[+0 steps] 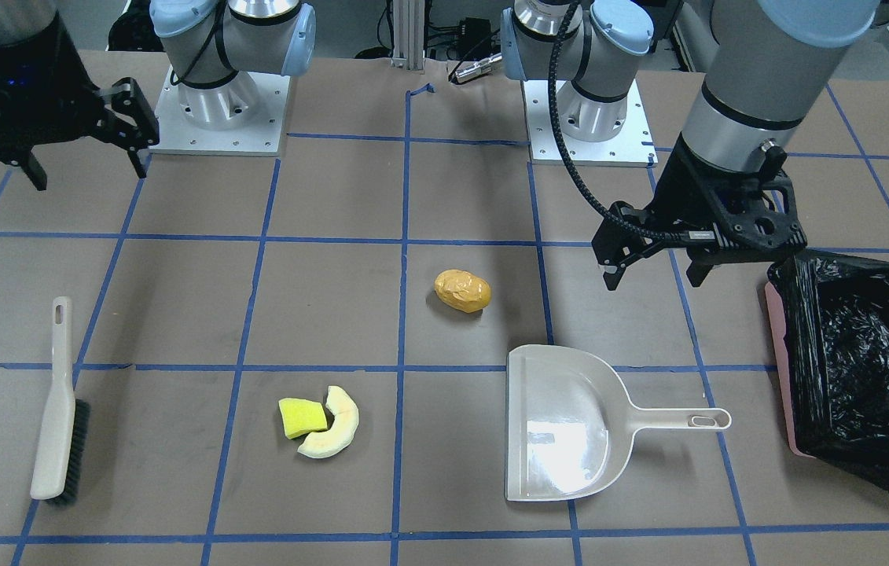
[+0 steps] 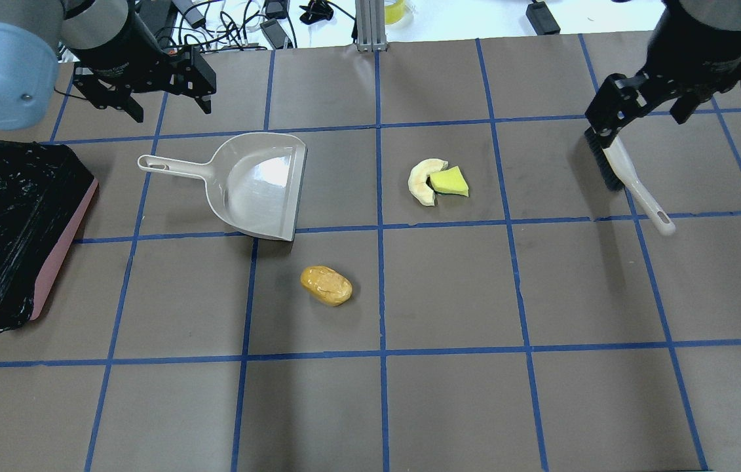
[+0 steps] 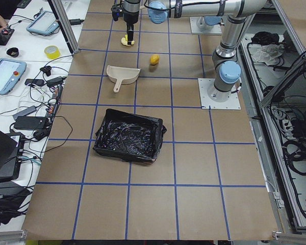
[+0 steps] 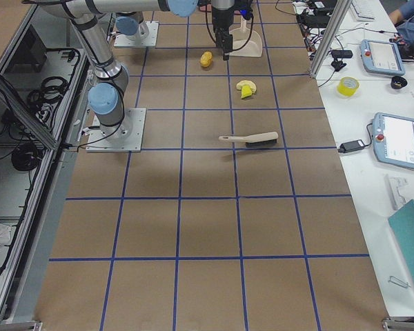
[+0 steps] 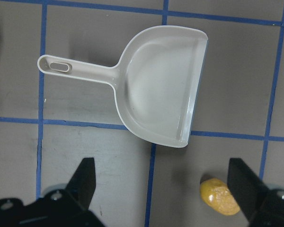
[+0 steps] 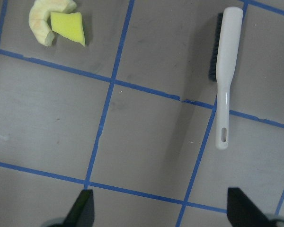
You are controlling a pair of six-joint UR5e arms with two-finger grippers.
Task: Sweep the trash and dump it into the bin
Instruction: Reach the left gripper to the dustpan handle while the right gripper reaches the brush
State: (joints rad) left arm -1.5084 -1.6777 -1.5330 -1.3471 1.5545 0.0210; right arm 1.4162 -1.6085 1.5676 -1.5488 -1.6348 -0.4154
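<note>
**A:** Starting at the robot's edge of the table [image 2: 449, 288], where is the trash?

**B:** The orange-brown lump [image 2: 325, 286] is nearest that edge, about midway along it. Further out, the yellow wedge [image 2: 450, 181] and the cream crescent [image 2: 420, 181] lie touching each other. All three are on the table. The bin [image 2: 65, 239] sits at the left end.

**A:** And the tools?

**B:** The dustpan [image 2: 259, 187] lies flat beyond the lump, with its mouth facing the right end and its handle [image 2: 167, 166] pointing toward the bin. The brush [image 2: 632, 180] lies toward the right end.

**A:** What about the grippers?

**B:** Both hover toward the far edge with their jaws spread wide, holding nothing. The left gripper [image 2: 170, 110] is near the dustpan handle and the right gripper [image 2: 637, 121] is over bare table between the brush and the yellow wedge.

**A:** So the step in hand is picking up the tools?

**B:** That's my reading. The left gripper should come down with its jaws across the narrow handle, about mid-length, so the pan's lip stays flat on the table. The right should close on the bare handle of the brush, clear of the bristles. A square grip matters, because a skewed one would probably let the brush twist during the sweep.
</note>
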